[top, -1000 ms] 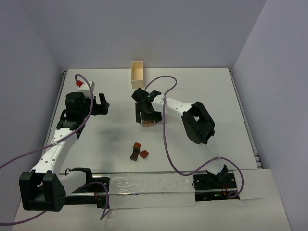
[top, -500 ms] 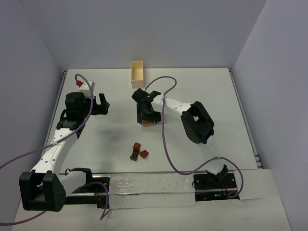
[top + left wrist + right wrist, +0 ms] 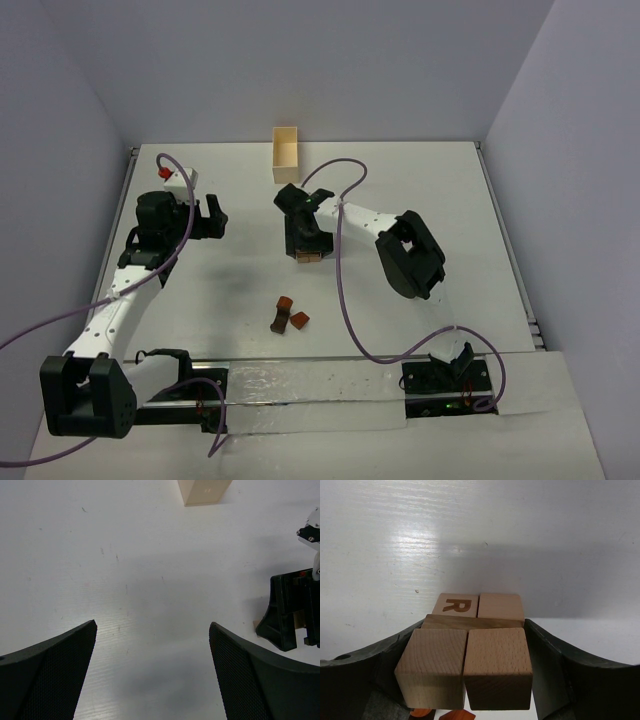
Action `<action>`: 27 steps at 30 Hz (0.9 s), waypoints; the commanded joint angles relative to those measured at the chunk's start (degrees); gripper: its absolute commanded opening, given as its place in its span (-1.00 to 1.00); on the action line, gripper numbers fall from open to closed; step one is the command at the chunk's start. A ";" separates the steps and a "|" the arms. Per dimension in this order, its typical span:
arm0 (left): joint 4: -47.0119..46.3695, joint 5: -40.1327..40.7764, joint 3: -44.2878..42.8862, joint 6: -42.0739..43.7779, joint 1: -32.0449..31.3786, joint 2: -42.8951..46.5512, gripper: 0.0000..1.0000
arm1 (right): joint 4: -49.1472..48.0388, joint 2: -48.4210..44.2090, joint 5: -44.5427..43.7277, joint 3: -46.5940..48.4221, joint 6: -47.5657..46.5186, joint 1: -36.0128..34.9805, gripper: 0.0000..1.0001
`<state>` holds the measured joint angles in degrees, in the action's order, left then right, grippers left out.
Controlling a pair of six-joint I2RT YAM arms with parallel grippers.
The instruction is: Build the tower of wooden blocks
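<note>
**While the left gripper (image 3: 216,220) is gaping, the right gripper (image 3: 307,250) is closing around the wood block tower (image 3: 310,259)**

Where the overhead camera is looking down, the left gripper is hovering over bare table (image 3: 230,290) on the left, well apart from every block. The right gripper is pointing down at mid-table, and its black body is hiding most of the tower. Only a tan sliver is peeking out beneath it. Nearer the bases, what look like three loose reddish-brown pieces (image 3: 288,316) are lying bunched together, too small to sort cube from wedge. A pale wooden box (image 3: 286,155) is standing by the back wall.

Over to the left wrist: both fingers (image 3: 55,670) are standing wide apart, with nothing but table between them. The top edge is cutting the box off, and the right gripper is cropped at the right edge, a tan corner showing at its foot.

Now the right wrist: two pale cubes (image 3: 462,667) are sitting side by side up front, with the fingers (image 3: 555,680) closing in on either flank. A darker flat piece (image 3: 470,622) is lying just behind them. Beyond it are two more cubes (image 3: 480,605), one stamped R. How the layers are resting is hard to judge from this low angle. Orange-red scraps at the bottom edge are cut off and unreadable.
</note>
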<state>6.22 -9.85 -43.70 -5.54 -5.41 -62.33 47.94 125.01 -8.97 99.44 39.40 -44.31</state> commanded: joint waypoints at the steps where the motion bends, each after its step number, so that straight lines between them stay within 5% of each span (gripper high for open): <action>1: -2.18 -0.62 -1.47 0.09 0.58 -0.42 0.99 | 0.66 -0.12 -1.22 0.49 0.60 0.37 0.54; 27: -2.53 -0.75 -1.56 0.09 0.58 -1.03 0.99 | -0.04 -0.59 -0.56 -0.56 -0.15 0.37 0.43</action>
<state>6.20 -9.85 -43.70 -5.54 -5.41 -63.16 47.76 125.01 -8.91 99.03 39.30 -44.31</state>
